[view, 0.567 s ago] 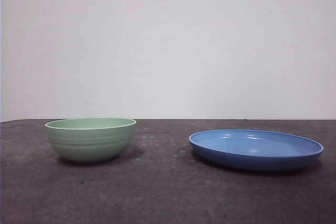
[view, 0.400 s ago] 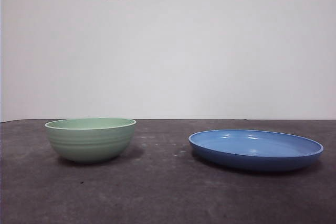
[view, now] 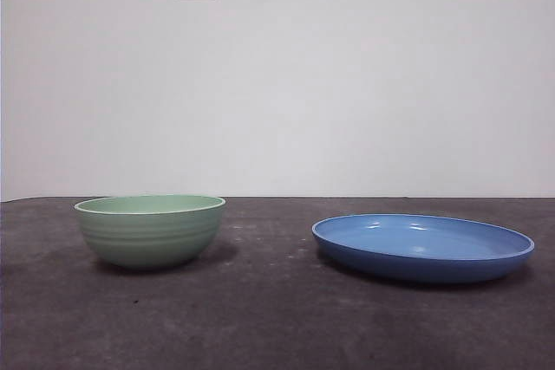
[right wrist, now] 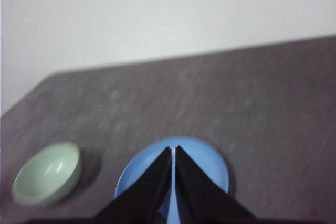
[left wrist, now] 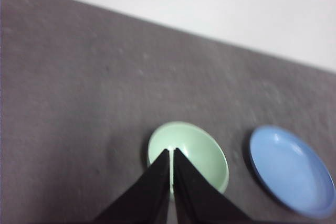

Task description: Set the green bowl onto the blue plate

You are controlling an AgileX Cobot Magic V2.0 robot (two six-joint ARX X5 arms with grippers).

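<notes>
Left gripper: jaws clenched, nothing held, high above green bowl. Right gripper: clenched, empty, high above blue plate. Bowl & plate apart on table.

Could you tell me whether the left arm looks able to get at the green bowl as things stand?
Probably yes. The left end effector, shut, points toward the green bowl, which stands alone on the table, apart from the blue plate, with nothing over it.
</notes>
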